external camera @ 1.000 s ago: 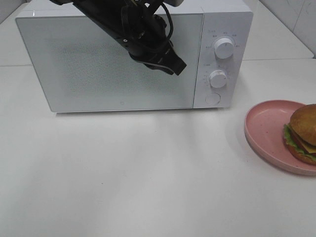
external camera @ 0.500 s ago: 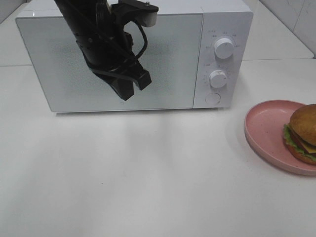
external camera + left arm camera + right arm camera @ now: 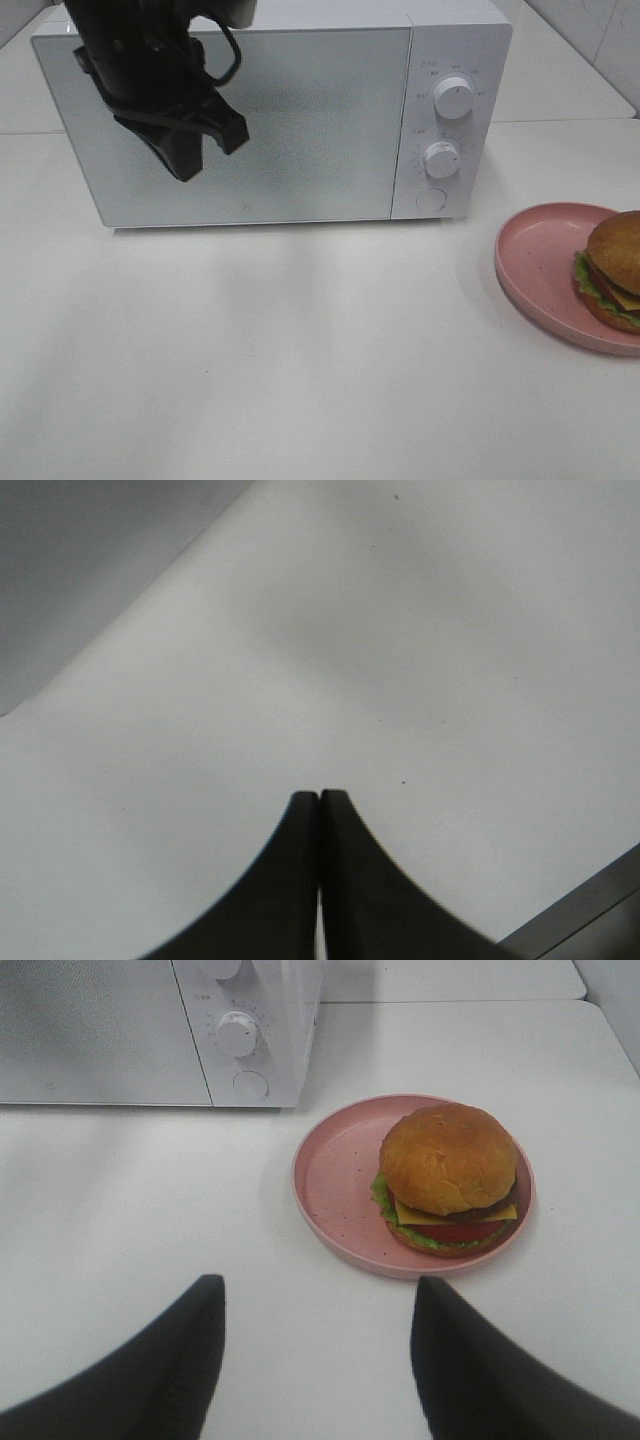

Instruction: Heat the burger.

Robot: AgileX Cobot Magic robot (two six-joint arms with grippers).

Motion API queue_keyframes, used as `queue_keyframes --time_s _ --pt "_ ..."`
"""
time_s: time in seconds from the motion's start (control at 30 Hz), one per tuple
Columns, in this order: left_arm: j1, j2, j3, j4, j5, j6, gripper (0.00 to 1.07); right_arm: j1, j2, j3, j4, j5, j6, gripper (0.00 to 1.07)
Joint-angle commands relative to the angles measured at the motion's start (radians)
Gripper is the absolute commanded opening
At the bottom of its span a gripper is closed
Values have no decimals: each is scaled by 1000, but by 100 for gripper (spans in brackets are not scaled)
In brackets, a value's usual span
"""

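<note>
The burger, with a golden bun, lettuce, cheese and tomato, rests on a pink speckled plate at the table's right edge. In the right wrist view my right gripper hangs open over the bare table a short way in front of the plate, holding nothing. It is outside the exterior high view. My left gripper is shut and empty, its black fingers pressed together. It hovers in front of the left part of the closed door of the white microwave.
The microwave stands at the back of the white table. Its two knobs and a round button are on the right panel. The plate sits right of and nearer than the microwave.
My left arm has swung leftward across the microwave door, from near the control panel to the door's left side. The burger and plate have not moved.
</note>
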Motion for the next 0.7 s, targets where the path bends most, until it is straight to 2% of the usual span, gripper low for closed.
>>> queue_keyframes --time_s 0.03,0.07,0.1,0.13,0.2,0.23,0.27,0.33,0.37,0.5,0.57,0.6,0.63,0.67,0.7 --pt "87 -30 23 -38 58 -23 0 -5 -16 2 -4 -12 0 55" --pt "87 -30 23 -38 58 -23 0 -5 -16 2 -4 -12 0 55" --pt "145 -49 52 -55 58 -32 0 -5 -16 2 -4 -12 0 55" --pt "145 -49 52 -55 58 -32 0 -5 -16 2 -4 -12 0 55" --pt "214 -92 104 -56 58 -52 0 -5 -16 2 -4 -12 0 55" --pt "214 -92 104 -56 58 -52 0 -5 -16 2 -4 -12 0 55" --pt "253 -124 149 -53 58 -73 0 -5 -16 2 -4 -12 0 55" --pt "271 -141 173 -53 58 -74 0 -5 -16 2 -4 -12 0 55" --pt "303 -189 225 -53 58 -73 0 -5 -16 2 -4 -12 0 55" --pt "332 -268 299 -35 58 -70 0 -5 -16 2 -4 -12 0 55" --pt "343 -355 382 18 58 -78 0 -5 -16 2 -4 -12 0 55" --pt "343 -355 382 18 58 -78 0 -5 -16 2 -4 -12 0 55" --pt "343 -417 446 53 58 -89 0 -5 -16 2 -4 -12 0 55" --pt "343 -417 446 53 58 -89 0 -5 -16 2 -4 -12 0 55" --pt "343 -492 512 57 58 -113 0 -5 -16 2 -4 -12 0 55"
